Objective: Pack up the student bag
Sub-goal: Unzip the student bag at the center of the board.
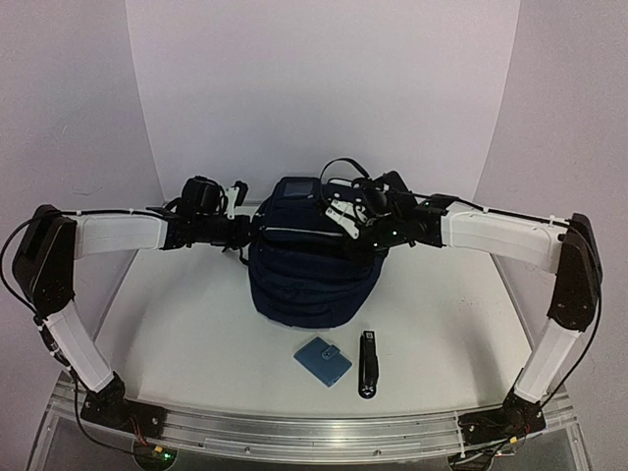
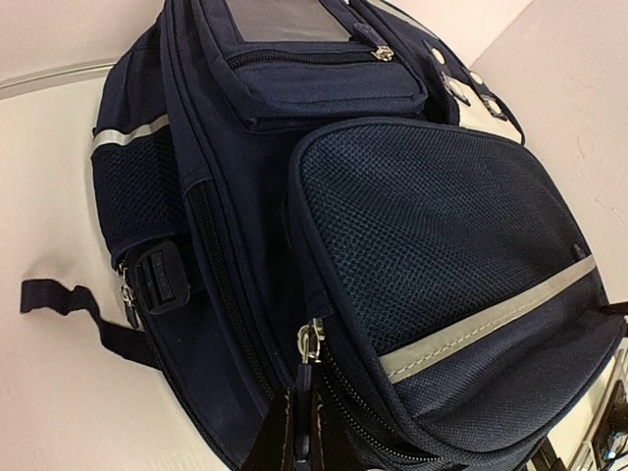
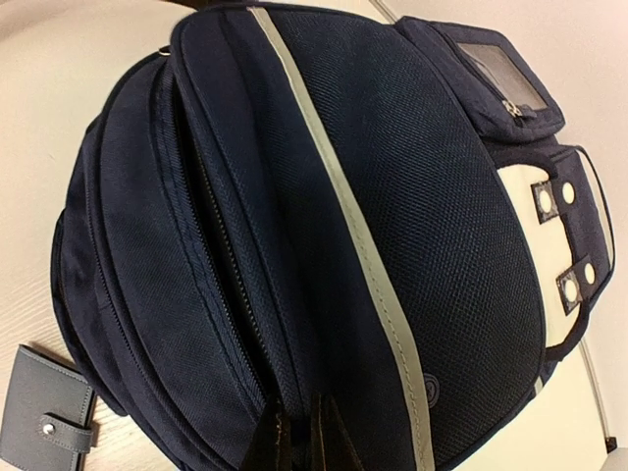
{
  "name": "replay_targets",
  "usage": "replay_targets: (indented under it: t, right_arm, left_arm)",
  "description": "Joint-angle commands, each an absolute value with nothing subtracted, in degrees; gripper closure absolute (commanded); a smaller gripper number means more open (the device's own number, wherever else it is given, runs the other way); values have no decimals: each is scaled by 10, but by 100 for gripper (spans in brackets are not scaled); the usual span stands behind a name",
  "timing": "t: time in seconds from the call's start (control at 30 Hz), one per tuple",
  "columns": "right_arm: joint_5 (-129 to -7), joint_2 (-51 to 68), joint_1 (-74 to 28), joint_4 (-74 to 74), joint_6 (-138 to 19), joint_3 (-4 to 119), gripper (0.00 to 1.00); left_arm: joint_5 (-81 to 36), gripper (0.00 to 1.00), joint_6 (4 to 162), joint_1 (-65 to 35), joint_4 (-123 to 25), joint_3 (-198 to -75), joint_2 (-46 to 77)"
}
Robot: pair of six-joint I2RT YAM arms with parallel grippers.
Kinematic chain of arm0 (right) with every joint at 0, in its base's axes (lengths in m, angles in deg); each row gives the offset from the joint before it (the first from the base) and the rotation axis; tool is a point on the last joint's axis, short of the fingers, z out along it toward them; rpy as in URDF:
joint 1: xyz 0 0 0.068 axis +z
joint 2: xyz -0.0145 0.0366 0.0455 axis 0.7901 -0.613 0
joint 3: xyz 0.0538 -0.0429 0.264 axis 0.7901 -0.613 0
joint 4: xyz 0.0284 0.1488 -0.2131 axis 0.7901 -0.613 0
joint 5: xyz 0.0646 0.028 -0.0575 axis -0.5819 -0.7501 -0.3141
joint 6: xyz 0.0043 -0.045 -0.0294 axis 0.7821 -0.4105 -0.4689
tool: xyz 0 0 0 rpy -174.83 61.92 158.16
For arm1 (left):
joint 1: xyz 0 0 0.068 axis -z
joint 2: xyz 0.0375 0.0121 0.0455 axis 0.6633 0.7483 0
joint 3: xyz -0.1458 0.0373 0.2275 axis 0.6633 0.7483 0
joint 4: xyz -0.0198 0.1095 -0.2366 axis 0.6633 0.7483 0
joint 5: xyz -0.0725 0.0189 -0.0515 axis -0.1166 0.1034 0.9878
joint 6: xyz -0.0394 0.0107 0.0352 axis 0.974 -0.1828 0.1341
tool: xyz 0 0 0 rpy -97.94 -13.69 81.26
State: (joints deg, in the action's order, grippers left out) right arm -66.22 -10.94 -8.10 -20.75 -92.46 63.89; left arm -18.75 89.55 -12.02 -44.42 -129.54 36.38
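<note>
**Both grippers closed on the backpack's zipper lines**

You have the backpack (image 1: 309,280) sitting in the middle of the white table (image 1: 196,324), toward the back, with its front pockets facing up. The clear window pocket and the white patches are at its far end.

Your left gripper (image 2: 302,422) is against the left side of the backpack, low on the mesh front pocket. Its jaws are closed. In the left wrist view, a metal zipper pull (image 2: 309,341) hangs right at the fingertips and its tab runs down between them. You cannot tell from that view whether the tab is really pinched or only lying there.

Your right gripper (image 3: 299,417) reaches in from the right and rests on top of the backpack. Its jaws are closed too, and the tips press into the fabric beside a long zipper track, next to the pale reflective stripe. Nothing shows clearly between the fingers, so you cannot tell whether they hold any fabric.

A small light-blue wallet (image 1: 323,360) with a snap tab lies flat on the table in front of the backpack, toward your side. Just to its right lies a narrow black item (image 1: 368,363), set lengthwise and too small to identify. Both are near the backpack but not touching it, and neither gripper is close to them.
</note>
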Motion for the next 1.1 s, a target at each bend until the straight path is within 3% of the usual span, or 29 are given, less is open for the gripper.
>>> replay_targets:
  t: [0.0, 0.17, 0.3, 0.43, 0.63, 0.83, 0.93, 1.07]
  right_arm:
    - [-688, -107, -88, -280, -906, 677, 100]
    - [-695, -116, -88, -282, -891, 695, 100]
    - [-710, -145, -88, -283, -864, 728, 100]
    - [-725, -174, -88, -297, -832, 765, 97]
    - [-775, -140, -104, -325, -805, 761, 41]
    - [-810, -48, -124, -391, -815, 694, 20]
    - [-876, -26, -189, -432, -794, 680, 12]
    - [-964, -23, -297, -449, -756, 662, 7]
  left_arm:
    - [-196, 100, 849, -165, -500, -1344, 403]
    - [-190, 98, 861, -190, -474, -1382, 421]
    - [-186, 70, 883, -191, -474, -1370, 392]
    - [-181, 48, 897, -188, -444, -1340, 334]
    - [-177, 24, 894, -148, -393, -1266, 214]
    - [-184, 14, 834, -33, -336, -1232, 166]
    - [-113, 12, 774, 24, -278, -1267, 209]
    - [-104, 10, 689, 94, -190, -1353, 299]
